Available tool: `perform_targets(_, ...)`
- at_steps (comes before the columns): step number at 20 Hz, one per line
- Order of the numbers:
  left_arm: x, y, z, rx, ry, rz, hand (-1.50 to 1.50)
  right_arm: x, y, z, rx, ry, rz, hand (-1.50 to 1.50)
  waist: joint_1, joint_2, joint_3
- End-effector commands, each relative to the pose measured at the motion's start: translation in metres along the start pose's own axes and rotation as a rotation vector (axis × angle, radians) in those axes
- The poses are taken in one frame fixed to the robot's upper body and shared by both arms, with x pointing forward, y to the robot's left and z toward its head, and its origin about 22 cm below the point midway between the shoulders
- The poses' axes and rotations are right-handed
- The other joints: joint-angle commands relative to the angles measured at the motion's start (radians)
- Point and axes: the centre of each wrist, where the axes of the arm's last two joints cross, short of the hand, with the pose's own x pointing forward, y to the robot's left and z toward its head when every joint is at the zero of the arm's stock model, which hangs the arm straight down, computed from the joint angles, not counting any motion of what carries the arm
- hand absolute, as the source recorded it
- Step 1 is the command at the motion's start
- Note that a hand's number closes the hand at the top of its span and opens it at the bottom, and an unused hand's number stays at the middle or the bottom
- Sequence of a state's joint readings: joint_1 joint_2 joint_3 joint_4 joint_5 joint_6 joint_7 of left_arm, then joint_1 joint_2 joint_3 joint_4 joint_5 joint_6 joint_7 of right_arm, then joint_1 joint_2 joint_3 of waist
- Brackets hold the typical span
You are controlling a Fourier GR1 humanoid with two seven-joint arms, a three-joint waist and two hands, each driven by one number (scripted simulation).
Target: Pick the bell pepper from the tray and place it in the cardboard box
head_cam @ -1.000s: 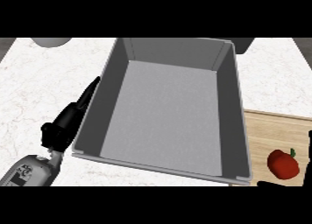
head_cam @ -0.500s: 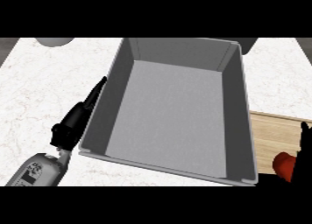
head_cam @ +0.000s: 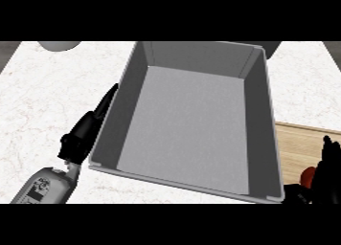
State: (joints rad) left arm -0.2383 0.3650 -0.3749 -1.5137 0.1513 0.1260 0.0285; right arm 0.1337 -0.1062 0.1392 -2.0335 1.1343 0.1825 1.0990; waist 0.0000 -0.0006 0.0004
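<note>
The grey cardboard box [head_cam: 194, 124] stands open in the middle of the counter. At its right is the wooden tray [head_cam: 304, 143], where the right hand [head_cam: 332, 165] curls around the red bell pepper [head_cam: 309, 175]; the box lies directly left of this hand. The left hand [head_cam: 85, 131] rests straight-fingered along the box's left wall.

Bell pepper [head_cam: 309, 175]: only a red sliver shows, the rest hidden behind the right hand [head_cam: 332, 178]. Right hand: cut off by the right and lower edges; whether it grips the pepper cannot be told. Tray [head_cam: 304, 148]: one wooden corner visible, its remainder behind the box [head_cam: 194, 119] and out of view. Grey round object [head_cam: 58, 45] at top left: cropped, unidentifiable.
</note>
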Motion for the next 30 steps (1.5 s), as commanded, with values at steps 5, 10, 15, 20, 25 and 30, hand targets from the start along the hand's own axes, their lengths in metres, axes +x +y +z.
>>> perform_targets(5,0.008,0.003,-0.002,-0.009,0.006,-0.003,0.00,0.013,0.004,-0.007,0.003,0.093,0.031,-1.50,0.001,0.000,0.000)
perform_targets(10,-0.002,0.010,-0.006,-0.012,0.014,0.014,0.00,0.012,0.006,-0.021,0.043,0.105,0.058,-1.50,0.000,0.001,-0.001)
perform_targets(15,0.001,0.004,0.007,-0.023,0.027,-0.013,0.00,-0.005,0.011,-0.023,0.088,0.124,0.051,-1.50,0.000,0.000,0.000)
perform_targets(20,-0.001,-0.004,0.002,-0.014,0.011,0.004,0.00,0.009,0.021,-0.037,0.107,0.150,0.065,-1.50,0.001,0.001,0.000)
perform_targets(25,-0.003,-0.004,0.006,-0.023,0.010,0.010,0.00,-0.013,0.043,-0.056,0.120,0.155,0.072,-1.50,0.002,0.001,0.000)
perform_targets(30,0.010,-0.001,-0.012,-0.034,0.015,0.017,0.00,-0.022,0.052,-0.051,0.110,0.183,0.138,-1.50,-0.002,0.001,0.000)
